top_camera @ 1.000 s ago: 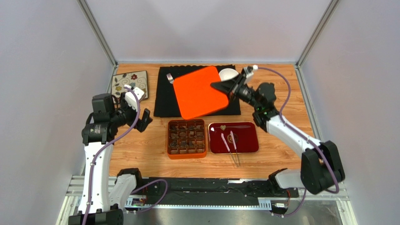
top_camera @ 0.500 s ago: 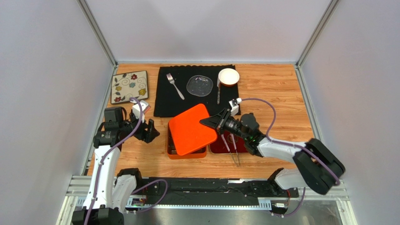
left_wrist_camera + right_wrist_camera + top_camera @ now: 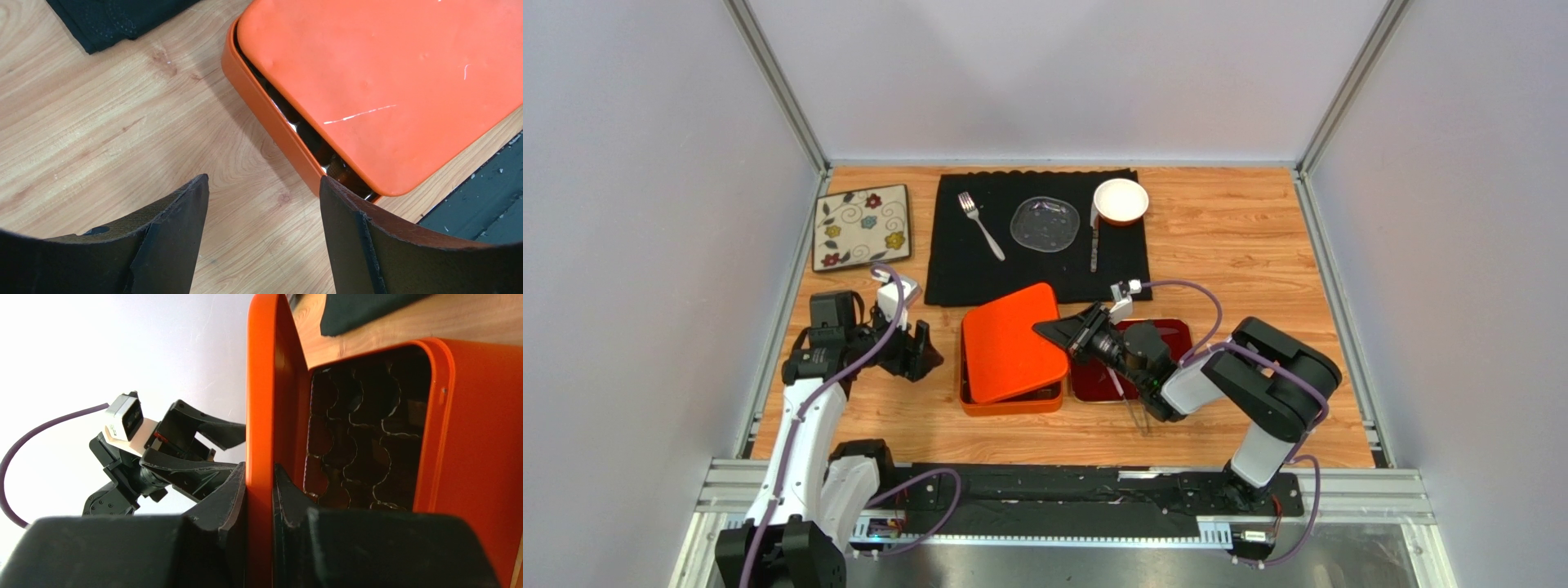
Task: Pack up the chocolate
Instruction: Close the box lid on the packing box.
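An orange lid [image 3: 1014, 343] lies tilted over the orange box [image 3: 1011, 401], covering most of it. My right gripper [image 3: 1063, 333] is shut on the lid's right edge; in the right wrist view the jaws [image 3: 259, 467] pinch the lid [image 3: 261, 386] beside the box's dark compartments [image 3: 362, 441]. My left gripper [image 3: 918, 349] is open and empty, just left of the box. In the left wrist view it [image 3: 264, 180] hovers over bare wood beside the box wall [image 3: 270, 116], under the lid [image 3: 393, 79]. The chocolate is mostly hidden; several dark pieces show in the gap.
A dark red tray [image 3: 1167, 337] sits right of the box, partly under my right arm, with tongs [image 3: 1136, 410] sticking over its front. A black mat [image 3: 946, 263] at the back holds a fork [image 3: 983, 224], clear plate [image 3: 1044, 224], knife [image 3: 1093, 251] and white bowl [image 3: 1119, 200]. A floral tile [image 3: 860, 227] lies back left.
My right gripper carried the orange lid from above the mat forward and down onto the box. My left arm moved nearer and right, up to the box's left side.
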Action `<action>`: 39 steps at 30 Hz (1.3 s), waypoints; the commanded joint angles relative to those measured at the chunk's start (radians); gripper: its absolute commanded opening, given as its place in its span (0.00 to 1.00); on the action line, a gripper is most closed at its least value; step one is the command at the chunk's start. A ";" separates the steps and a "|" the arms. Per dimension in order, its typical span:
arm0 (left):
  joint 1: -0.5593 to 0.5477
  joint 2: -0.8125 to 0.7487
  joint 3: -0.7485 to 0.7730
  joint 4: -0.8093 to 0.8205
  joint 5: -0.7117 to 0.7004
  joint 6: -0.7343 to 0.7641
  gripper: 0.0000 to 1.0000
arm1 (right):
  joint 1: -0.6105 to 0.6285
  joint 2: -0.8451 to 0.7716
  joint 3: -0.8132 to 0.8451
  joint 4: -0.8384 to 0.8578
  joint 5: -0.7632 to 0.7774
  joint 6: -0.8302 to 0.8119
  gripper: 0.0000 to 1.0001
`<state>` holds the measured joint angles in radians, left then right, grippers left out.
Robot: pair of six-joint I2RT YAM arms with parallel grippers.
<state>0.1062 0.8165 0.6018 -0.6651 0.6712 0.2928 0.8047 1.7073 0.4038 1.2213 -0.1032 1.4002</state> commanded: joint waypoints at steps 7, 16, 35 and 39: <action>0.006 0.016 -0.059 0.082 0.018 -0.015 0.68 | 0.085 0.014 -0.040 0.262 0.226 -0.087 0.15; 0.004 0.001 -0.060 0.073 0.016 0.009 0.66 | 0.096 -0.202 -0.095 -0.038 0.194 -0.124 0.99; 0.004 -0.013 -0.037 0.071 0.028 -0.001 0.64 | 0.117 -0.204 0.541 -1.589 0.238 -0.535 1.00; 0.004 -0.011 -0.056 0.078 0.030 0.003 0.64 | 0.120 -0.227 0.576 -1.672 0.290 -0.576 1.00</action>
<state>0.1062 0.8124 0.5350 -0.5945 0.6765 0.2852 0.9222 1.5074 0.9291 -0.2386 0.0967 0.9184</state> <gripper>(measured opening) 0.636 0.994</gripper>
